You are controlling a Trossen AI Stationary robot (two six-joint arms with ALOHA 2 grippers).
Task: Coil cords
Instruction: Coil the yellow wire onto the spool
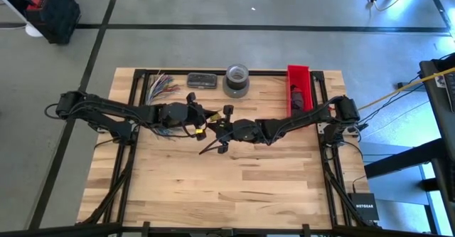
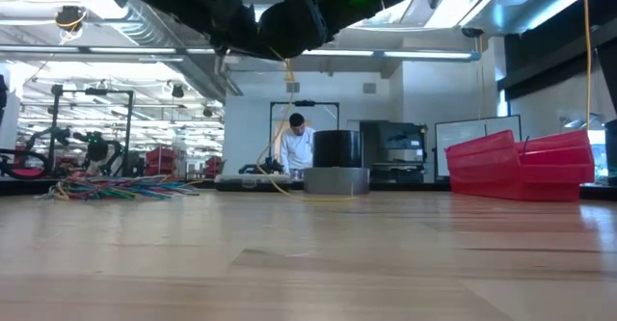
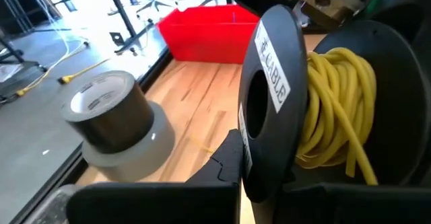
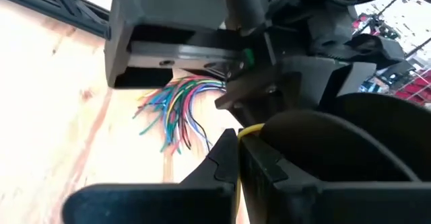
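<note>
Both arms meet mid-desk, the left hand (image 1: pixel 201 127) closed on a black spool (image 3: pixel 269 103) wound with yellow cord (image 3: pixel 333 109) and the right hand (image 1: pixel 222 129) pinched shut on its loose end, so winding is underway and the next turn needs steady tension

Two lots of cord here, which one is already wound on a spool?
The yellow cord, wound on the black spool held up between the two grippers mid-table. The multicoloured cords lie in a loose tangle at the table's back left.

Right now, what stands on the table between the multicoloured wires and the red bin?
In the high view, between the multicoloured wires and the red bin lie a flat dark object and a grey tape roll.
</note>
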